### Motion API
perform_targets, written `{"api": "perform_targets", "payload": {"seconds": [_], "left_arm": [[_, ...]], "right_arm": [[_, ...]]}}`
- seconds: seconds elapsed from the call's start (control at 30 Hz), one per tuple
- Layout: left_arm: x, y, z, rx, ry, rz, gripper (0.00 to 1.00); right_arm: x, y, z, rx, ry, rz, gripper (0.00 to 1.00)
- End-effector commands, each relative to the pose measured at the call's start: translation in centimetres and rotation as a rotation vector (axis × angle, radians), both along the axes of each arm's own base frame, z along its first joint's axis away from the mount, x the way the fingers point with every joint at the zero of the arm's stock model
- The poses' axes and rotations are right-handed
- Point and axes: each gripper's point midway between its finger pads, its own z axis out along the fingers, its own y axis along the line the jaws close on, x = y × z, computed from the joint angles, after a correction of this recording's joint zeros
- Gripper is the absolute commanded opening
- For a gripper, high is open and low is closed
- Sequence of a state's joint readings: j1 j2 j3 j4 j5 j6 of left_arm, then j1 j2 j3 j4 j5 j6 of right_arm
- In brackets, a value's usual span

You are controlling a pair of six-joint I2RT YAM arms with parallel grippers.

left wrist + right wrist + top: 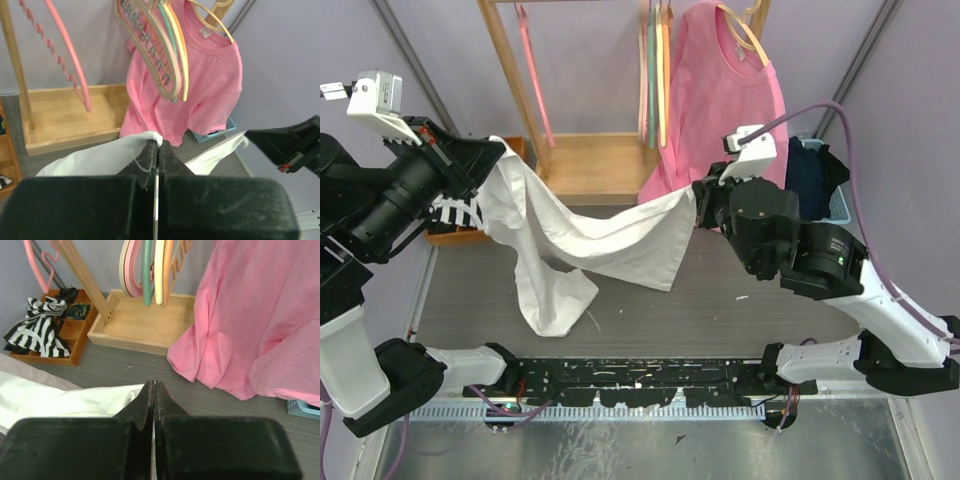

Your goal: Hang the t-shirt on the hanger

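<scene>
Table (770, 310): one, grey. Two arms are mounted at its near edge.

Rack (505, 70): one, wooden, at the far edge, with a box base.

T-shirts: two.
- The white t-shirt (610, 245) hangs over the table's left half, strung between the two grippers. It sags in the middle, and its lower end hangs over the table toward the near left. It is on no hanger.
- The pink t-shirt (720, 100) hangs on a pale hanger at the rack's right end, just behind the right gripper.

Grippers: two.
- The left gripper (157, 145) has its jaws pressed together, pinching one edge of the white t-shirt near the far left corner.
- The right gripper (154, 385) has its jaws likewise closed, pinching the opposite edge near mid-table.

Hangers:
- A bunch of five, as far as the right wrist view shows, hangs at mid-rail. The orange hanger (168, 270) is at the right of the bunch, touching its neighbours and bare.
- One pink hanger (530, 70) hangs apart at the rail's left.
- One more carries the pink t-shirt.

Other items:
- One orange tray (75, 335) lies left of the rack base and holds a striped cloth (37, 330).
- One blue basket (840, 205) with dark fabric is at the far right.
</scene>
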State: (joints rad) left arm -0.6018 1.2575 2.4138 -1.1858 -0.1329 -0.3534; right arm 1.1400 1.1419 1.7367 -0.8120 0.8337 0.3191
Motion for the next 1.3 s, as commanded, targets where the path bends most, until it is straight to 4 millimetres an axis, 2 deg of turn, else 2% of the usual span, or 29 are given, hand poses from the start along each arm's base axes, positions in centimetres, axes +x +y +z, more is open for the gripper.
{"api": "perform_targets", "payload": {"seconds": [0.0,0.03,0.1,0.2,0.33,0.37,0.47,0.6,0.7,0.77,0.8,0.9,0.93,0.97,1.0,1.1,1.13,1.2,1.27], "left_arm": [[1.0,-2.4,1.4,-0.069,-0.037,-0.075,0.00],[1.3,-3.0,1.2,-0.074,-0.033,-0.092,0.00],[3.2,-5.1,0.3,-0.074,-0.001,-0.124,0.00],[5.6,-7.9,0.1,-0.088,0.011,-0.177,0.00],[8.0,-11.9,1.1,-0.134,0.004,-0.281,0.00],[8.5,-12.7,2.0,-0.152,-0.020,-0.305,0.00],[9.2,-14.3,3.3,-0.175,-0.051,-0.362,0.00],[8.4,-15.0,4.5,-0.198,-0.088,-0.425,0.00],[7.4,-14.6,3.3,-0.173,-0.066,-0.441,0.00],[6.9,-14.1,1.1,-0.140,-0.029,-0.431,0.00],[5.9,-13.2,0.7,-0.127,-0.029,-0.420,0.00],[5.7,-11.6,-3.9,-0.052,0.045,-0.352,0.00],[6.0,-11.2,-6.8,-0.015,0.100,-0.325,0.00],[5.7,-10.4,-8.4,0.004,0.130,-0.297,0.00],[5.5,-9.6,-10.3,0.025,0.164,-0.265,0.00],[5.4,-7.8,-16.4,0.093,0.279,-0.175,0.00],[5.5,-7.0,-18.4,0.119,0.311,-0.135,0.00],[5.5,-5.8,-21.8,0.161,0.369,-0.078,0.00],[5.6,-4.9,-24.3,0.181,0.417,-0.038,0.00]], "right_arm": [[-0.1,-2.0,2.3,0.075,-0.049,-0.059,0.01],[-0.2,-2.7,2.6,0.079,-0.054,-0.076,0.01],[-0.5,-4.3,3.3,0.090,-0.065,-0.109,0.01],[-1.1,-7.1,4.9,0.124,-0.091,-0.163,0.01],[-2.2,-10.7,6.9,0.181,-0.121,-0.207,0.01],[-2.5,-11.3,7.1,0.189,-0.125,-0.208,0.01],[-3.4,-12.4,7.9,0.225,-0.133,-0.171,0.01],[-4.5,-12.0,7.4,0.246,-0.121,-0.077,0.01],[-4.8,-9.9,5.3,0.211,-0.071,0.006,0.01],[-4.9,-7.5,3.2,0.185,-0.023,0.073,0.01],[-4.8,-6.1,1.6,0.166,0.008,0.107,0.01],[-5.1,-1.4,-3.5,0.135,0.108,0.223,0.01],[-5.5,0.4,-5.0,0.144,0.141,0.279,0.01],[-5.7,1.9,-6.9,0.145,0.175,0.321,0.01],[-6.0,3.4,-9.7,0.131,0.224,0.356,0.01],[-7.3,6.9,-15.0,0.157,0.335,0.466,0.01],[-8.0,8.2,-16.0,0.191,0.360,0.523,0.01],[-9.7,10.3,-19.0,0.229,0.432,0.627,0.01],[-11.2,11.8,-21.5,0.257,0.496,0.711,0.01]]}}
